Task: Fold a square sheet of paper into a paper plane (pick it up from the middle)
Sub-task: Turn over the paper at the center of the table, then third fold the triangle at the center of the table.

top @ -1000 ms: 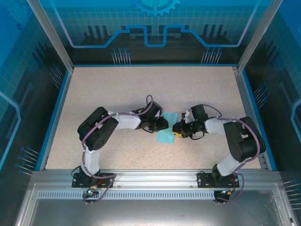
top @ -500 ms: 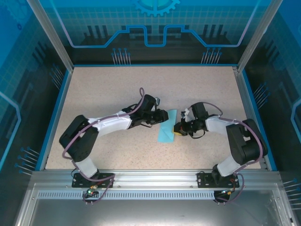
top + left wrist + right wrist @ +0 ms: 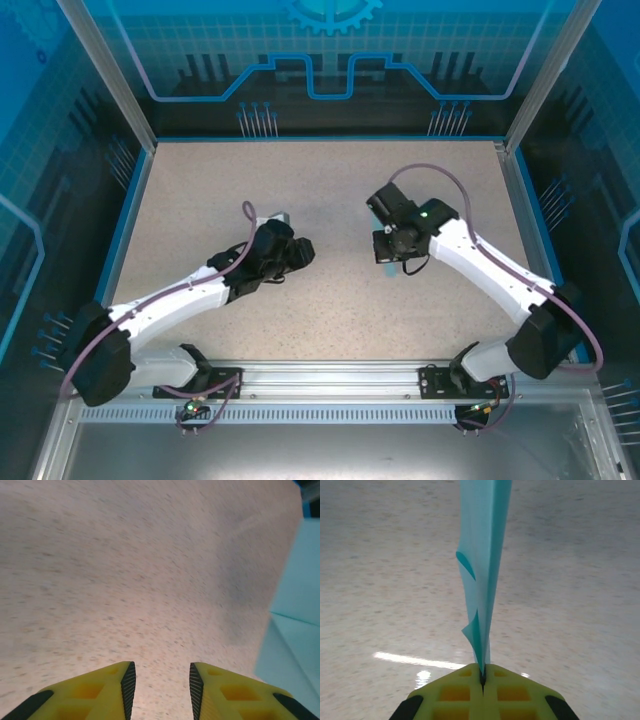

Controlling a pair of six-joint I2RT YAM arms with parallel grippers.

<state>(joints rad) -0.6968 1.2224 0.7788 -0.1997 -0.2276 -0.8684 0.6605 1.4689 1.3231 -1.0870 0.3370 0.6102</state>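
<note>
Over the speckled beige table [image 3: 220, 190], blue panels [image 3: 330, 60] around, our right gripper [image 3: 482, 672] at three o'clock pinches the paper plane [image 3: 482, 555]; our left gripper [image 3: 160, 682] gapes narrowly.

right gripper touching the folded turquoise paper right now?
Touching. The right wrist view shows the folded turquoise paper pinched edge-on in the seam of the shut right gripper.

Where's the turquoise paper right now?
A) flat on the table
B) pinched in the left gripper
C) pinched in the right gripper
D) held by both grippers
C: in the right wrist view the folded turquoise paper stands edge-on, clamped between the shut jaws of the right gripper. The left gripper is open, with bare table between its fingers.
</note>
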